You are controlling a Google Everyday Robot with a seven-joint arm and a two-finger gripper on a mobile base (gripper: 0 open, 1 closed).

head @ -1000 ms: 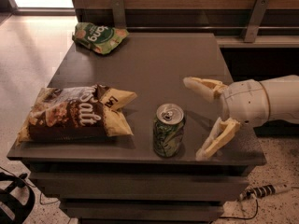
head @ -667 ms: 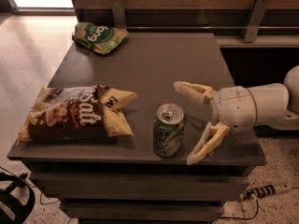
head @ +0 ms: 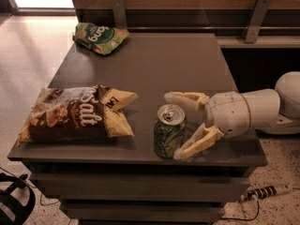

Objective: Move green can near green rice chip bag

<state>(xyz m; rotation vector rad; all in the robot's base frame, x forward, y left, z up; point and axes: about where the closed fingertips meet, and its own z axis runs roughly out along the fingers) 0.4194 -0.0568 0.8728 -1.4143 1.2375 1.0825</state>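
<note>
The green can (head: 168,131), green and white with a silver top and pull tab, stands upright near the front edge of the dark table (head: 164,64). My gripper (head: 180,125) reaches in from the right, open, with one cream finger (head: 183,99) behind the can and the other in front at its right side. The fingers bracket the can; I cannot tell if they touch it. The green rice chip bag (head: 100,37) lies at the far left corner of the table, well away from the can.
A larger brown and yellow chip bag (head: 77,114) lies at the front left of the table. A wooden wall with metal brackets (head: 253,18) runs behind the table. A cable and power strip (head: 265,191) lie on the floor at the right.
My gripper has moved left toward the green can, so its open fingers now sit on either side of it. The can and both bags have not moved.
</note>
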